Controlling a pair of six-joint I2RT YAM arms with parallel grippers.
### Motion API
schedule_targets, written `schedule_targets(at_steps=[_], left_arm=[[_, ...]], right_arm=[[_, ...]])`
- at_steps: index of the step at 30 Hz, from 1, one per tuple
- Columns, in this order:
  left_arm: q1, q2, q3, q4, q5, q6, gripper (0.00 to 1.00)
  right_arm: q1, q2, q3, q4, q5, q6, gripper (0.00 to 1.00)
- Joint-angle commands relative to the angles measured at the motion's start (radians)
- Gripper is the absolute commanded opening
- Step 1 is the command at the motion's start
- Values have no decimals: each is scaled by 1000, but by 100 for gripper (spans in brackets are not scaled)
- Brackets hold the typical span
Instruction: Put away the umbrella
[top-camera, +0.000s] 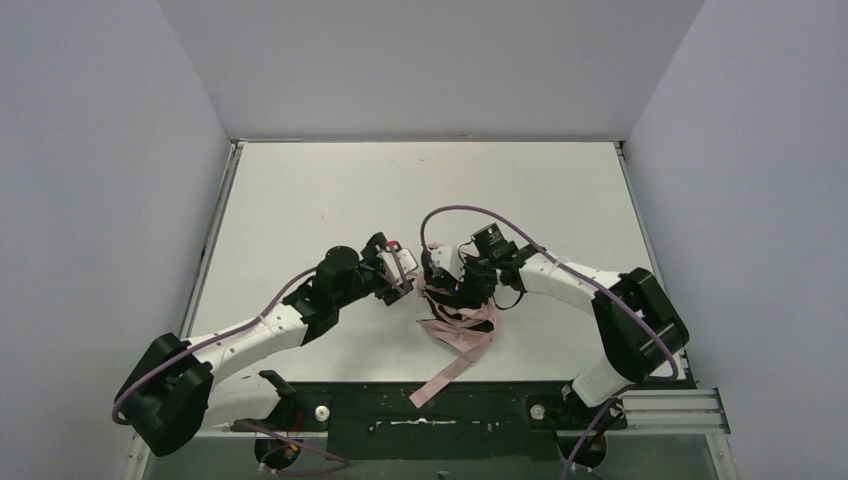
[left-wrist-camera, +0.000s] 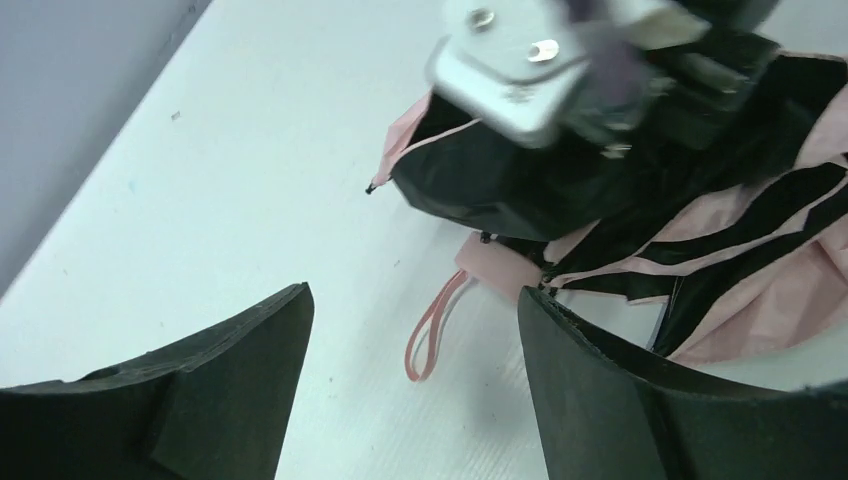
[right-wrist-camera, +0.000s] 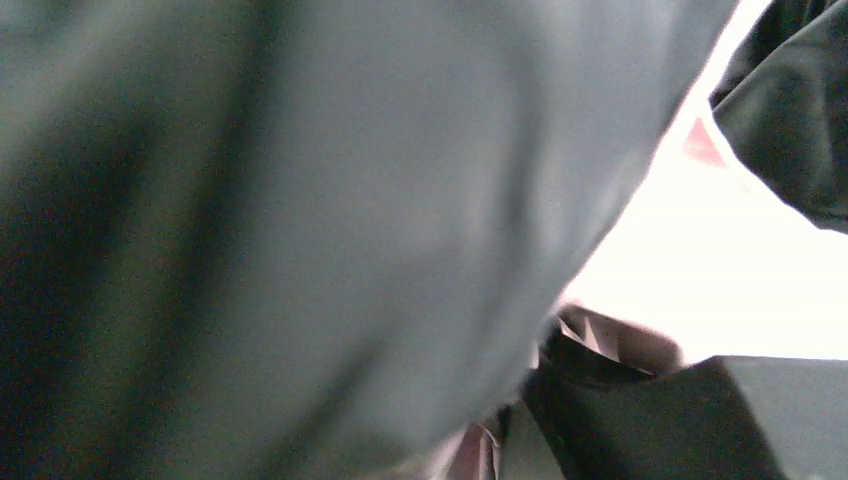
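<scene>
The umbrella (top-camera: 462, 325) lies collapsed in a loose heap of pale pink and black folds at the table's near middle. In the left wrist view its pink handle (left-wrist-camera: 497, 266) and pink strap (left-wrist-camera: 432, 340) rest on the table, with the canopy (left-wrist-camera: 720, 250) to the right. My left gripper (top-camera: 407, 284) is open and empty (left-wrist-camera: 415, 296), with the strap between its fingers and the handle by the right fingertip. My right gripper (top-camera: 447, 288) is buried in the black canopy, which bulges up off the table to it (left-wrist-camera: 560, 110). The right wrist view is mostly blocked by blurred dark fabric (right-wrist-camera: 300, 220).
The white table (top-camera: 330, 200) is boxed in by grey walls at left, back and right. A pink canopy flap (top-camera: 440, 380) reaches to the black rail (top-camera: 400, 410) at the near edge between the arm bases.
</scene>
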Motion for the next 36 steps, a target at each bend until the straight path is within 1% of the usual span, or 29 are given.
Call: schedule_targets(at_steps=[1,2,4,6,9,12,18,23,25,29,36], left_arm=[[37,-2,10,-25,47,-128,83],[42,10,10,-23,67,-132,86],[50,27,11,-24,115,-128,88],[57,52,9,-18,173,-131,89],[64,102,-2,38,276,-132,90],[65,170,33,36,346,-125,91],[73,324,85,149,383,-157,92],[104,422,71,375,328,-238,92],[122,441,66,422,332,-272,92],[138,450,66,416,350,-262,93],[147,437,88,306,371,-185,93]], right_arm=[[25,-97,-168,274,102,-113,23],[29,-116,-195,316,102,-112,23],[36,-134,-225,369,116,-94,22],[42,-141,-237,381,131,-83,22],[57,-146,-250,415,150,-92,22],[59,-144,-246,418,144,-84,22],[61,-144,-243,410,138,-80,22],[61,-152,-249,396,122,-94,22],[61,-153,-244,357,104,-101,22],[61,-159,-236,330,56,-103,22],[62,-153,-204,276,-26,-104,22]])
